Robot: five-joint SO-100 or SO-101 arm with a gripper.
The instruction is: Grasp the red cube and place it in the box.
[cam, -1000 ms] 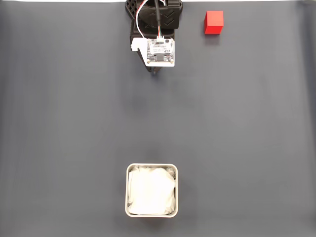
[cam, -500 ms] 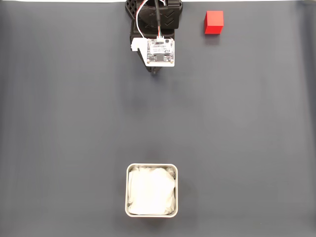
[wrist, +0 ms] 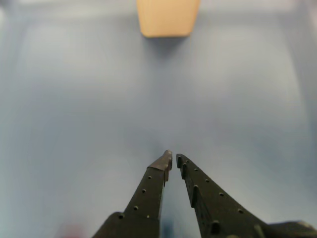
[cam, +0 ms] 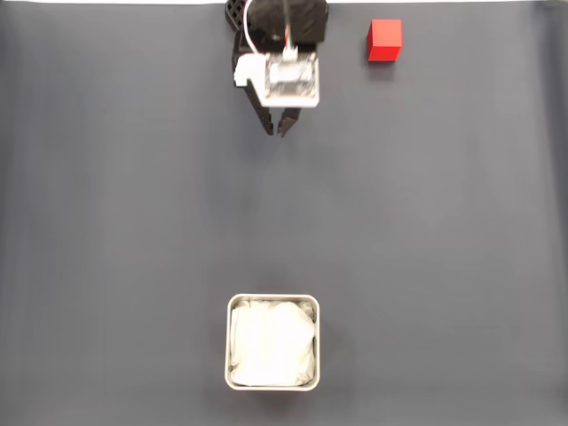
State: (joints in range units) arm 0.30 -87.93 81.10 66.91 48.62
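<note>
Since a moment ago the gripper [cam: 276,132] has tipped up, its black tapered fingers showing — nearly closed, empty — well apart from the matte red cube [cam: 385,40] and padded box [cam: 272,342].

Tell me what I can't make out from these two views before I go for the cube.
- Arm base: cut off by the fixed view's top edge.
- The box bottom: hidden under white padding.
- Wrist view: blurred; the box looks tan, cropped at the top.
- Gripper: the fingers' roots leave the wrist view's bottom edge.
</note>
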